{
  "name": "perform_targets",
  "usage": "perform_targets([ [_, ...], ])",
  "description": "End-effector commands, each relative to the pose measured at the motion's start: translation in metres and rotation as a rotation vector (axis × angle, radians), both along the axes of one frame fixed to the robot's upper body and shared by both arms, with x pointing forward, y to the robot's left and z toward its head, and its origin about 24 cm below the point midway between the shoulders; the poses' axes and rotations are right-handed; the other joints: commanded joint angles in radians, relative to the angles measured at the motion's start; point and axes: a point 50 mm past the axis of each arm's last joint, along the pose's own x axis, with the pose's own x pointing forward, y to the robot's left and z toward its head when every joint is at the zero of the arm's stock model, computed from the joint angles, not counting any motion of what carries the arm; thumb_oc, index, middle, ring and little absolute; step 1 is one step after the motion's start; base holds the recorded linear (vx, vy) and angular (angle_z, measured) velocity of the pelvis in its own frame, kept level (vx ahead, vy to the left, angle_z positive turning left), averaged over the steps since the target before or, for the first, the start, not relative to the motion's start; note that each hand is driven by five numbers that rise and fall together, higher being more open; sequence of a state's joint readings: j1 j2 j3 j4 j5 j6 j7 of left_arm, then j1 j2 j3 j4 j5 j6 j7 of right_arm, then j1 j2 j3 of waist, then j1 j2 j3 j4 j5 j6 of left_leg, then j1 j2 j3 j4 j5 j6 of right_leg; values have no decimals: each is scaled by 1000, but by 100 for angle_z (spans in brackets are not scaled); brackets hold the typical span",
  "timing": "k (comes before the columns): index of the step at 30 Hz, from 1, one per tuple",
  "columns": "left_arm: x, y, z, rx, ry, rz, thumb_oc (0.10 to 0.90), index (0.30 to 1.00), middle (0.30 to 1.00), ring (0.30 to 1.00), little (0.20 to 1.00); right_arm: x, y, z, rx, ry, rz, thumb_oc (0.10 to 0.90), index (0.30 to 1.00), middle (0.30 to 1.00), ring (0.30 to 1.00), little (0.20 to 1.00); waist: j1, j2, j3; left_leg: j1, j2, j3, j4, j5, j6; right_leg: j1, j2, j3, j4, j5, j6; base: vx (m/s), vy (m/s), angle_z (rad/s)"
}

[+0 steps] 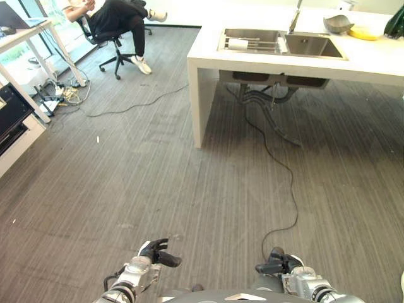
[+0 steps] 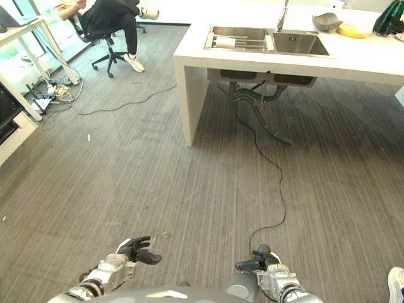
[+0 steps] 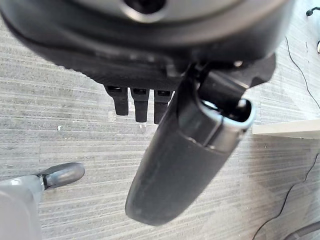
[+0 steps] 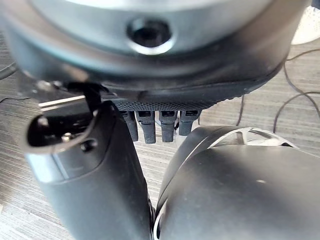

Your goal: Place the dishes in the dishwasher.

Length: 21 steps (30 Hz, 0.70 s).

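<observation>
On the white counter (image 1: pixel 208 57) at the far right lie a grey bowl (image 1: pixel 338 23) and a yellow dish (image 1: pixel 364 31). A white item (image 1: pixel 238 44) rests on the rack in the steel double sink (image 1: pixel 312 45). Both of my hands hang low over the grey floor, far from the counter. The left hand (image 1: pixel 154 252) has relaxed fingers, its thumb (image 3: pixel 185 165) stands out, and it holds nothing. My right hand (image 1: pixel 281 262) is likewise open and empty, its fingers (image 4: pixel 155 127) straight.
A person sits on a wheeled office chair (image 1: pixel 117 38) at the far left. A white desk (image 1: pixel 28 31) with cables at its foot stands by the left wall, and a dark unit (image 1: pixel 9 117) sits at the left edge. Pipes hang under the sink (image 1: pixel 265 95).
</observation>
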State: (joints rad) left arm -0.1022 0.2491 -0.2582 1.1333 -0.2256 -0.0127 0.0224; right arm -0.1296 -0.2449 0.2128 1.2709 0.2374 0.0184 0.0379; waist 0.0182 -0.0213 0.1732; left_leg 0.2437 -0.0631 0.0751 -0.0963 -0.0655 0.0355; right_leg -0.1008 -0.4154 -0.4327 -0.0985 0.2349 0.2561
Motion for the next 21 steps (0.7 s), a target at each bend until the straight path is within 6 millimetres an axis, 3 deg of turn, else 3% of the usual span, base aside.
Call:
perform_targets([
  [1, 35, 2, 20, 6, -168, -22, 800, 900, 900, 900, 900, 0, -15, 3, -37, 0, -9, 800, 900, 900, 900, 900, 7, -27, -67, 86, 91, -1, 37, -156, -78, -73, 38, 4, 100, 38, -6, 424, -210, 32],
  [2, 37, 5, 23, -6, -194, 28, 800, 900, 900, 900, 900, -4, -18, 3, -43, 15, -17, 800, 900, 900, 900, 900, -1, -9, -84, 99, 146, -11, 79, -174, -94, -84, 89, -3, 139, -3, -27, 287, -152, 47],
  [3, 37, 5, 23, -5, -194, 28, 800, 900, 900, 900, 900, -4, -18, 3, -43, 15, -17, 800, 900, 900, 900, 900, -4, -13, -86, 95, 143, -14, 78, -170, -94, -86, 85, -5, 139, -1, -27, 479, -319, 69],
  [4, 43, 9, 28, -27, -233, 77, 800, 900, 900, 900, 900, -4, -19, 3, -46, 12, -18, 800, 900, 900, 900, 900, 3, 5, -91, 48, 195, -21, 196, -114, -121, -78, 151, -19, 160, -53, -64, 193, -171, 48],
  [5, 43, 9, 28, -27, -233, 77, 800, 900, 900, 900, 900, -4, -19, 3, -46, 12, -18, 800, 900, 900, 900, 900, 3, 5, -91, 48, 195, -21, 196, -114, -121, -78, 151, -19, 160, -53, -64, 247, -244, 49],
  [6, 47, 8, 31, -37, -252, 78, 800, 900, 900, 900, 900, -1, -20, 4, -51, 7, -16, 800, 900, 900, 900, 900, 10, 7, -88, 1, 202, -22, 273, -83, -130, -61, 173, -28, 152, -78, -82, 123, -193, 20],
  [9, 73, 8, 53, -77, -371, 87, 800, 900, 900, 900, 900, 2, -31, 8, -92, 6, -23, 800, 900, 900, 900, 900, 45, -17, -48, -209, 238, -23, 645, 88, -149, 29, 234, -60, 103, -141, -157, 192, -350, -4],
  [10, 80, 8, 61, -90, -411, 87, 800, 900, 900, 900, 900, 2, -36, 10, -107, 8, -32, 800, 900, 900, 900, 900, 60, -21, -34, -257, 256, -5, 715, 107, -148, 55, 252, -72, 88, -162, -175, 179, -249, -9],
  [11, 85, 7, 67, -104, -440, 87, 800, 900, 900, 900, 900, 2, -39, 11, -114, 10, -33, 800, 900, 900, 900, 900, 76, -23, -20, -297, 223, -3, 739, 66, -135, 74, 258, -65, 74, -171, -181, 298, -182, 9],
  [12, 96, 7, 82, -129, -521, 88, 800, 900, 900, 900, 900, 2, -41, 11, -119, 15, -25, 800, 900, 900, 900, 900, 108, -28, -10, -386, 115, -24, 720, -2, -118, 103, 269, -53, 40, -170, -170, 335, -96, 8],
  [13, 99, 10, 89, -132, -559, 92, 800, 900, 900, 900, 900, 2, -42, 11, -120, 13, -21, 800, 900, 900, 900, 900, 123, -28, -8, -410, 79, -25, 667, -23, -110, 110, 277, -47, 26, -172, -163, 374, -59, 4],
  [14, 105, 12, 99, -138, -607, 81, 800, 900, 900, 900, 900, 4, -43, 13, -120, 1, -17, 800, 900, 900, 900, 900, 135, -32, -9, -444, 80, -15, 587, -57, -102, 118, 278, -44, 11, -189, -147, 252, 7, -31],
  [15, 108, 13, 106, -141, -636, 74, 800, 900, 900, 900, 900, 5, -42, 13, -117, -3, -15, 800, 900, 900, 900, 900, 148, -30, -9, -458, 92, -4, 509, -45, -99, 124, 287, -36, 11, -199, -145, 246, 32, -43],
  [16, 111, 16, 114, -139, -669, 73, 800, 900, 900, 900, 900, 7, -41, 13, -117, -8, -3, 800, 900, 900, 900, 900, 165, -27, -6, -480, 89, -12, 420, -7, -97, 133, 300, -25, 11, -208, -144, 150, 33, -38],
  [17, 111, 16, 114, -139, -668, 73, 800, 900, 900, 900, 900, 7, -41, 13, -117, -8, -3, 800, 900, 900, 900, 900, 166, -29, -5, -475, 88, -11, 413, -4, -97, 134, 298, -24, 11, -208, -144, 313, 58, -33],
  [18, 116, 25, 131, -128, -743, 68, 800, 900, 900, 900, 900, 10, -37, 13, -114, -9, 16, 800, 900, 900, 900, 900, 211, -4, 9, -514, 90, -93, 211, 135, -120, 154, 348, 8, 11, -237, -141, 337, 67, -33],
  [20, 120, 28, 142, -129, -783, 45, 800, 900, 900, 900, 900, 10, -33, 11, -108, -4, 21, 800, 900, 900, 900, 900, 245, 7, 23, -556, 112, -149, 50, 213, -146, 179, 371, 40, 11, -270, -147, 351, 58, -43],
  [21, 122, 29, 148, -124, -802, 30, 800, 900, 900, 900, 900, 11, -30, 10, -103, -3, 20, 800, 900, 900, 900, 900, 253, 10, 33, -587, 118, -151, 25, 236, -158, 188, 384, 46, 11, -280, -148, 178, 7, -51],
])
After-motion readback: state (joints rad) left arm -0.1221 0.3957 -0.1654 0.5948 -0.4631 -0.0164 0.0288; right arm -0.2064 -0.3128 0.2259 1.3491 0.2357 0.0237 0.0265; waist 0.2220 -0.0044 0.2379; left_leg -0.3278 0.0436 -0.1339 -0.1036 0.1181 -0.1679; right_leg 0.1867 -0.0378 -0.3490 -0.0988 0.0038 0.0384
